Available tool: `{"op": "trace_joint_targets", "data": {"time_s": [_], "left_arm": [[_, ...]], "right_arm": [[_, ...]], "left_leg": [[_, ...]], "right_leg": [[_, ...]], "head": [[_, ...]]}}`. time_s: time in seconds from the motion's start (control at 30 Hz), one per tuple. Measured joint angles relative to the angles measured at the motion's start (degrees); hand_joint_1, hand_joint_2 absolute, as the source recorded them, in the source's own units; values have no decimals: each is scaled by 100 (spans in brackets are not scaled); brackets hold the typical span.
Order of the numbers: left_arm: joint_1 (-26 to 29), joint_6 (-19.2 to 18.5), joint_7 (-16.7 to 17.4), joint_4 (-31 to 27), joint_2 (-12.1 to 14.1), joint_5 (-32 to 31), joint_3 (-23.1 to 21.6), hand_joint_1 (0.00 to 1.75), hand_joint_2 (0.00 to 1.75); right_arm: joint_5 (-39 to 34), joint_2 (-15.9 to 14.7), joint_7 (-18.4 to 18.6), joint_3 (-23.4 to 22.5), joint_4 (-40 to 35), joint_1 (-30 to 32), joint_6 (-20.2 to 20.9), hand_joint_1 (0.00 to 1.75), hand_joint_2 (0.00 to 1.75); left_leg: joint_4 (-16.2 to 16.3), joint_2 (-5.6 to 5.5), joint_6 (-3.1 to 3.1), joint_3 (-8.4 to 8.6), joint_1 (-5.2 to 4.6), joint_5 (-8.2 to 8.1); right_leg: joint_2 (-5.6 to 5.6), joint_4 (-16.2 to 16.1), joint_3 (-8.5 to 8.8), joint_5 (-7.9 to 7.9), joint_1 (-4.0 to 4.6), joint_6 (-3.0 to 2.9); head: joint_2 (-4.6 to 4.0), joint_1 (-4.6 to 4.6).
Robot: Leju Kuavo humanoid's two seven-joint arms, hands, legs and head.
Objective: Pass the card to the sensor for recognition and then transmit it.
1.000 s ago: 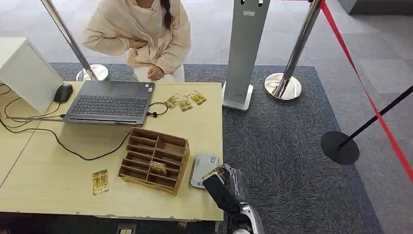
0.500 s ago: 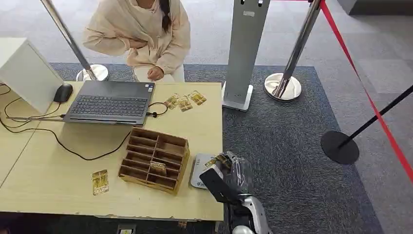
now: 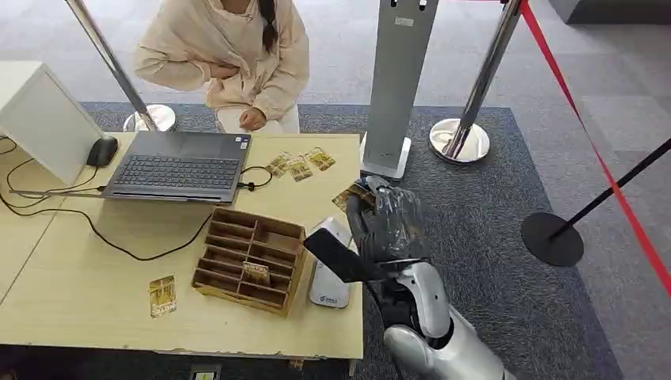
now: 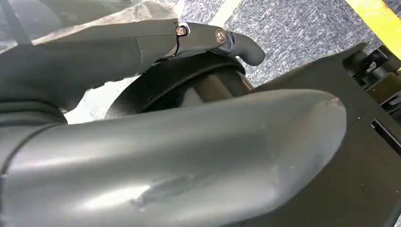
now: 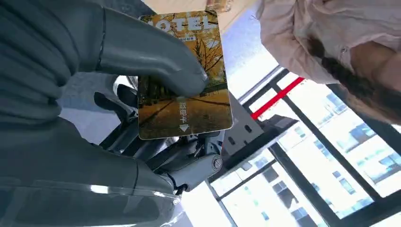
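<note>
So the right hand (image 3: 385, 224) has the card (image 5: 182, 75) pinched between thumb and fingers, held up above the table's (image 3: 79, 285) right edge. Wrist cam shows it well: yellow hotel card, thumb pressed across its face. From the head cam you just catch a corner of the card poking out at the far-left side of the hand.

The bit that matters: the sensor (image 3: 326, 273), that white-grey pad on the table right of the wooden organizer (image 3: 252, 260), sits nearer and a little left of the hand, below it. The person (image 3: 229, 55) is at the far side, beyond the laptop (image 3: 178, 166). So the card is between the two. My guess is the scan part is over and the next move goes far-left toward the person, but I can't be sure.

Left hand (image 4: 165, 142) is hanging down, open.
</note>
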Motion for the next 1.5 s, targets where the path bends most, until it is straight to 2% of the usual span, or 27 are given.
{"op": "trace_joint_targets", "data": {"time_s": [0.23,0.4,0.53,1.0,1.5], "left_arm": [[-28,-66,59,2,2,-57,-4,0,0],[-123,136,544,2,-147,-142,-13,0,0],[-179,142,673,4,-201,-171,-17,0,0],[-194,157,721,4,-223,-197,-24,0,0],[-194,195,739,9,-238,-197,-24,0,0]], "right_arm": [[26,63,262,375,57,-814,511,175,175],[-50,138,389,531,197,-1254,741,175,175],[-74,236,452,669,424,-1542,887,175,175],[-129,651,590,957,1213,-2206,983,175,175],[-245,728,666,1093,1683,-2449,911,175,175]], "left_leg": [[0,-2,0,0,0,1],[0,-2,0,-3,0,1],[0,-11,0,-3,-1,1],[0,-10,0,-2,0,1],[0,-10,0,-2,-2,0]], "right_leg": [[0,3,0,0,0,0],[-1,3,0,0,-1,0],[-2,2,0,0,-1,0],[-2,3,-2,-1,0,0],[-2,3,-2,-1,-1,0]], "head": [[0,-2],[0,-2],[0,0],[-2,0],[-2,0]]}}
